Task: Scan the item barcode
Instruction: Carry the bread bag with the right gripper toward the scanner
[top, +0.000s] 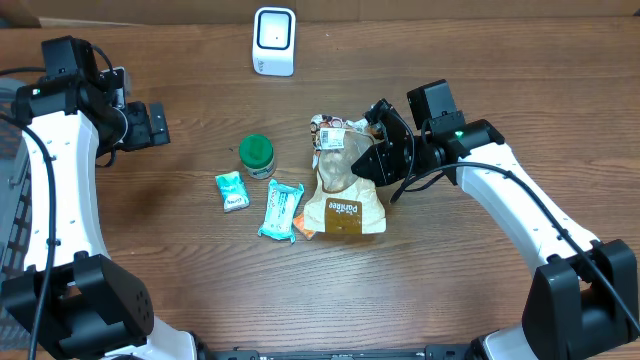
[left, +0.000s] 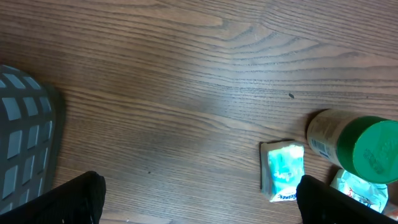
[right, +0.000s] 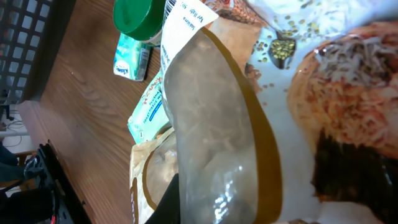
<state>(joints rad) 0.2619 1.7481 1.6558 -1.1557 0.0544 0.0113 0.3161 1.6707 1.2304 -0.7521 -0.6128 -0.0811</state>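
A brown wooden table (top: 480, 60) fills the view, with a white scanner (top: 274, 40) standing at its far edge, face toward the arms. The pouch (top: 345, 205), tan with a clear window, sits at mid-table, its lower end on the wood and its top raised toward the right claw (top: 360, 150). That claw is pressed together on the pouch's middle, at the clear window, as far as the overhead and wrist views show. A pinch at the middle, by the window, probably makes sense here: it leaves the printed faces and the white label (top: 328, 133) uncovered for the scanner. The pouch is well apart from the scanner, so the scan looks not yet done.

The left claw (top: 157, 125) hangs with its fingers wide apart over bare wood on the left, holding nothing, likely kept clear. A green-capped jar (top: 257, 153) and two teal packets (top: 232, 191) lie just left of the pouch.
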